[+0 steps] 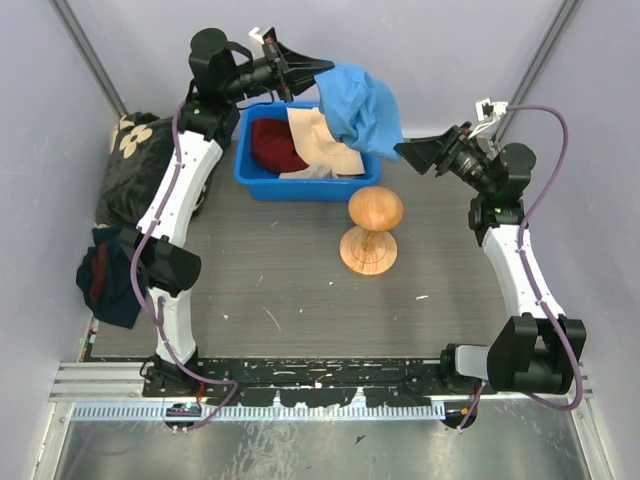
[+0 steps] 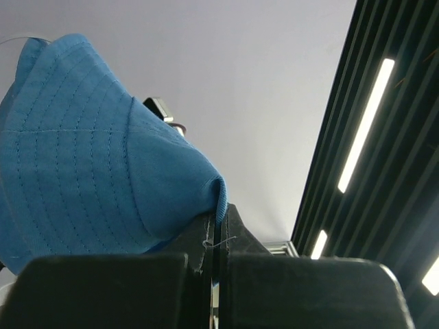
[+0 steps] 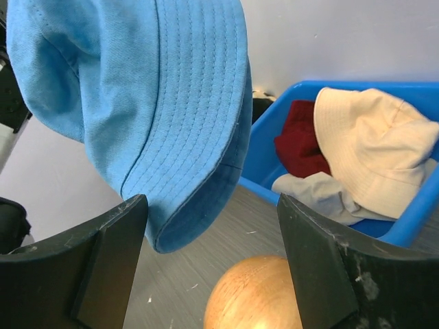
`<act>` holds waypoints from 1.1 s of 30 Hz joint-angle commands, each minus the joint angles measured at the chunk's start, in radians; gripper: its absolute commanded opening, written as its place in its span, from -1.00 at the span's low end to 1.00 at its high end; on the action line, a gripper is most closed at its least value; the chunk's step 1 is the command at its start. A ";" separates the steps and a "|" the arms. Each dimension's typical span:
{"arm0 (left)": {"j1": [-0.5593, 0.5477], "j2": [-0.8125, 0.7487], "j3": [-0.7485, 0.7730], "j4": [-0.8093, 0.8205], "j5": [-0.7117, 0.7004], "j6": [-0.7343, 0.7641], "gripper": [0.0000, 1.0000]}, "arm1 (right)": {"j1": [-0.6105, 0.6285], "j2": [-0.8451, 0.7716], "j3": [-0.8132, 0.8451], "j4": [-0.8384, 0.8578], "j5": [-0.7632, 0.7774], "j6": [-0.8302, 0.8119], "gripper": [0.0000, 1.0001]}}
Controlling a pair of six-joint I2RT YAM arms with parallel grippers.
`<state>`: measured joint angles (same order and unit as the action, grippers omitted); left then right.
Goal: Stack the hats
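The left pincer (image 2: 214, 238) is pressed shut on the crown of the light blue hat (image 1: 360, 105). It holds the hat up in the air at the upper middle of the overhead view, above the right-hand end of the blue bin (image 1: 258, 182). The hat hangs slack from that grip, its crown and brim drooping toward the lower right of the frame.

The right pincer (image 3: 211, 218) stands wide open with nothing in it. In its own camera the hat's stitched brim dangles down between the two fingers (image 3: 103, 264), nearer the one on the left of the frame. I cannot tell whether cloth and finger touch.

Inside the bin lies the dark red hat (image 1: 272, 145) toward its left side. A cream-beige hat (image 1: 322, 140) partly covers it from the right. A paler greyish-white piece of fabric (image 3: 315, 192) sits under the cream one along the bin's near wall, and its shape is too crumpled to name.

A turned wooden stand (image 1: 372, 228) with a round knob top stands upright on the grey bench (image 1: 280, 275), just below the bin in the overhead view.

At the left edge of the frame a black blanket with cream flowers (image 1: 140, 170) is bunched up. Below it lies a navy cloth with red trim (image 1: 105, 275).
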<state>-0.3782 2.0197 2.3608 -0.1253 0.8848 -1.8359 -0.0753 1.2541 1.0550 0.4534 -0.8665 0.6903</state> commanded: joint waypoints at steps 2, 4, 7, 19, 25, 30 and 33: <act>-0.005 0.030 0.037 0.041 0.065 -0.028 -1.00 | 0.042 0.037 0.009 0.127 -0.013 0.089 0.61; -0.005 0.036 0.037 0.046 0.063 -0.029 -1.00 | 0.060 0.044 0.014 0.134 -0.008 0.103 0.57; -0.005 0.049 0.037 0.054 0.060 -0.027 -0.99 | 0.087 0.052 0.014 0.156 -0.005 0.142 0.45; 0.045 0.104 0.049 0.029 0.063 0.165 -0.51 | 0.137 0.040 0.147 0.063 0.035 0.351 -0.98; 0.181 -0.019 -0.065 -0.321 -0.001 0.580 0.45 | 0.173 0.047 0.353 -0.091 0.200 0.529 -0.98; 0.185 -0.087 -0.057 -0.666 -0.095 0.889 0.49 | 0.203 0.056 0.351 -0.091 0.330 0.723 -0.98; 0.185 -0.159 -0.140 -0.767 -0.167 0.996 0.50 | 0.232 0.064 0.331 -0.121 0.363 0.746 -0.98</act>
<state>-0.1673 1.9995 2.2833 -0.6430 0.7643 -1.0977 0.1280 1.3155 1.3922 0.3641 -0.6163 1.3144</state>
